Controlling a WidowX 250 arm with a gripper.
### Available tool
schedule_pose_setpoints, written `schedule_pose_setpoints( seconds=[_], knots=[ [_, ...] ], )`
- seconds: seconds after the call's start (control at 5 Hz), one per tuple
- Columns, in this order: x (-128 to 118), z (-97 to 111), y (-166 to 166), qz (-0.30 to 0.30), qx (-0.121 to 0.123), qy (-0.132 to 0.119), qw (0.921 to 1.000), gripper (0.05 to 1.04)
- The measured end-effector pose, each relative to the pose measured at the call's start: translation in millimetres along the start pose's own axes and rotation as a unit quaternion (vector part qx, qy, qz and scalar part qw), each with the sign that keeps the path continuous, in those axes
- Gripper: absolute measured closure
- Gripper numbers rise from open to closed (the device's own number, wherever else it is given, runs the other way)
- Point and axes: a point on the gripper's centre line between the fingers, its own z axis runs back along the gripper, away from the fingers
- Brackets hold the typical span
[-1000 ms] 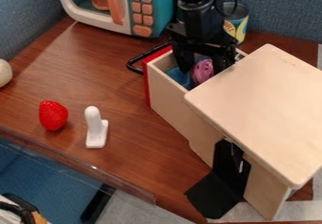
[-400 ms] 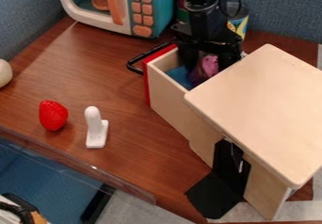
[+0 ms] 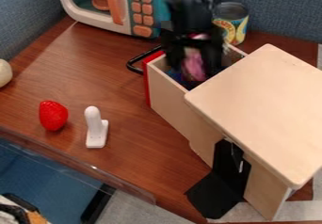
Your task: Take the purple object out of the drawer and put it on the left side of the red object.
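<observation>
The drawer [image 3: 171,97] and lid [image 3: 261,108] look like smooth, pale, matt wood, while the table [image 3: 97,72] has brown wood grain with a soft sheen. The strawberry [image 3: 53,115] looks like glossy red plastic, and the can [image 3: 230,22] has a shiny metal rim.
</observation>
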Motion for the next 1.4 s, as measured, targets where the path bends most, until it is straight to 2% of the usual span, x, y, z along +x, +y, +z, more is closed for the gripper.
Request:
schedule_pose_setpoints(
  seconds=[0.2,0.4,0.6,0.8,1.0,1.2,1.4],
  knots=[
    [-6.2,32.9,3.9,0.006,-0.05,-0.032,0.9982,0.19],
    [-17.0,61.0,26.9,0.024,-0.072,-0.064,0.995,0.19],
    [-27.0,62.4,43.5,0.035,-0.063,-0.061,0.9955,0.191],
    [-40.5,54.5,87.6,0.079,-0.037,-0.062,0.9942,0.191],
    [-54.8,40.0,119.5,0.107,-0.028,-0.053,0.9924,0.196],
    [-82.5,32.6,161.6,0.128,-0.009,-0.044,0.9908,0.202],
    [-110.7,29.5,196.4,0.146,-0.017,-0.036,0.9884,0.202]
  ],
)
